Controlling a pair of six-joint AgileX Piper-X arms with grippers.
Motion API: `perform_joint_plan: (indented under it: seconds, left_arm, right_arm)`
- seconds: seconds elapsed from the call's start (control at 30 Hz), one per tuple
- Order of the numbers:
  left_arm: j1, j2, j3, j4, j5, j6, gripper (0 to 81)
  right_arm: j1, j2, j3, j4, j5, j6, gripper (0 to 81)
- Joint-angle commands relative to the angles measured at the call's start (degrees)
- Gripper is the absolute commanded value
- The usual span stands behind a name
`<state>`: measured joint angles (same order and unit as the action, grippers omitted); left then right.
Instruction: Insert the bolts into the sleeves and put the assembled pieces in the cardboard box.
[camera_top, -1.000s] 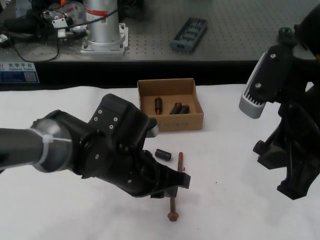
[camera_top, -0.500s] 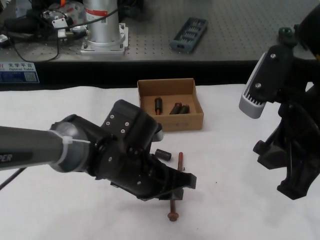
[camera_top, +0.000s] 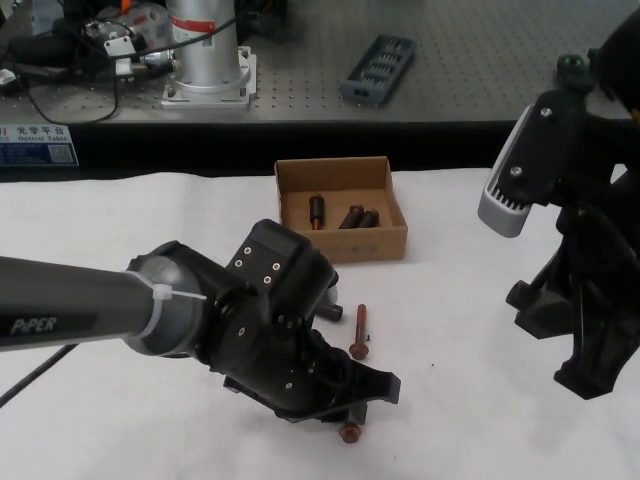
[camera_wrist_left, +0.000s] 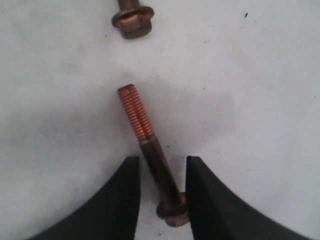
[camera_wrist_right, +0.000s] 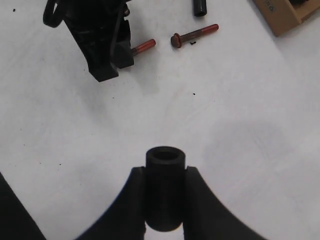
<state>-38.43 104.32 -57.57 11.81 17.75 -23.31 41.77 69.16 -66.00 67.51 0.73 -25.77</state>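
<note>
White sheet (camera_top: 480, 420) covers the near part of the bench, with a dark perforated table beyond it at the far side. My left arm comes in low from the left, and my right arm hangs above the sheet on the right.

The cardboard box (camera_top: 365, 245) sits at the far middle. At least three dark pieces (camera_top: 358, 217) lie in it, and they look like sleeves already fitted with bolts, so I judge that part done.

My right gripper (camera_wrist_right: 165, 172) is clamped on a black sleeve (camera_wrist_right: 165, 200), holding it with the bore open and facing away from my wrist. My left gripper (camera_wrist_left: 161, 165) is down at the sheet with its fingers a little apart. They straddle the shank of a copper bolt (camera_wrist_left: 149, 142) near its head, with a thin gap on each side, so nothing is gripped yet.

A second bolt (camera_top: 358, 330) lies just beyond the first, towards the box. A loose sleeve (camera_wrist_right: 199, 6) lies near it on the sheet.

By my reckoning two pairs are left: close on this bolt, push it into the held sleeve, box it, then do the same with the last bolt and sleeve.
</note>
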Motion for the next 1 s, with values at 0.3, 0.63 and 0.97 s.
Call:
perform_joint_plan:
  seconds: [0.3,0.63,0.97]
  left_arm:
    - [-0.22,0.38,-0.42,0.57,-4.68,-0.78,23.7]
    - [-1.29,2.44,-0.42,0.59,-3.69,-0.78,23.7]
    - [-2.41,3.74,-0.42,0.59,-3.83,-0.78,2.5]
  right_arm:
    - [-0.44,-0.62,-0.05,-0.01,-0.73,0.09,2.9]
    - [-0.44,-0.62,-0.05,-0.05,0.03,0.09,2.9]
    - [-0.44,-0.62,-0.05,-0.05,0.03,0.09,2.9]
